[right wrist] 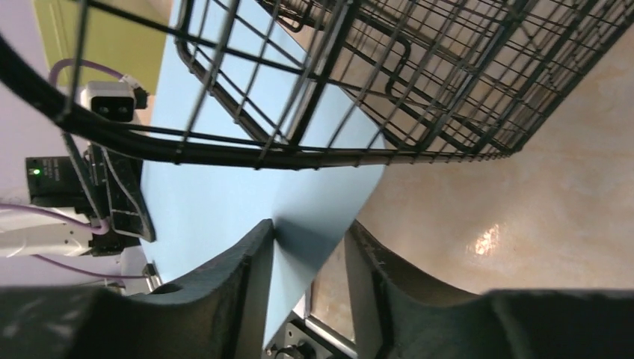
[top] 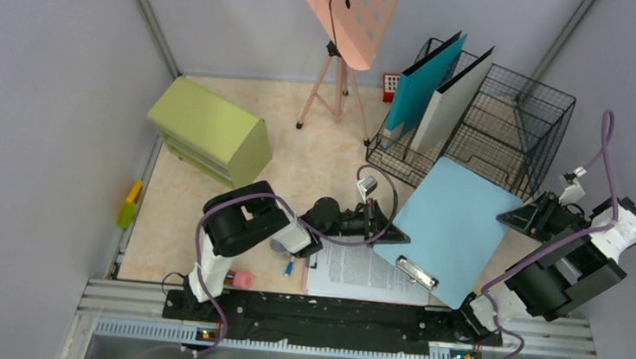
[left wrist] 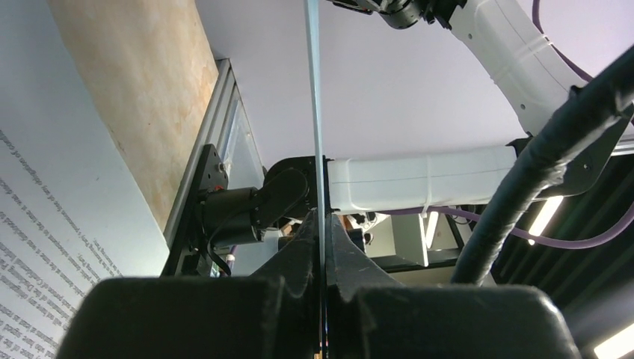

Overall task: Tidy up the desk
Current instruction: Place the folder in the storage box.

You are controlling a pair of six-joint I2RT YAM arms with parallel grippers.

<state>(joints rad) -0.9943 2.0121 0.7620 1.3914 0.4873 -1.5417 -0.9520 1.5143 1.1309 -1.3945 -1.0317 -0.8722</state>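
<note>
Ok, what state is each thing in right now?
clipboard: gripped at one edge, nothing clipped.
left gripper: shut on clipboard.
right gripper: open, straddling clipboard corner.
printed sheet: flat on desk.
folders: upright in wire basket.
pink stand: upright.

- bench [top: 315,175]: pale beige-peach, marbled pattern
- clipboard [top: 454,222]: light blue, silver metal clip
- wire basket [top: 524,119]: black grid
- cabinet [top: 210,131]: yellow-green
- stand [top: 351,9]: salmon-pink panel with a pattern of round holes, pink legs
- teal folder [top: 423,80]: teal; the pale folder [top: 453,100] next to it: off-white
- paper sheet [top: 358,274]: white, rows of black print
- small box [top: 390,83]: red, white dots
- block [top: 130,202] at left wall: yellow and green
- cables [top: 606,126]: purple
- left end effector [left wrist: 323,258], right end effector [right wrist: 310,262]: black
- walls [top: 42,121]: grey-lilac, plain
</note>
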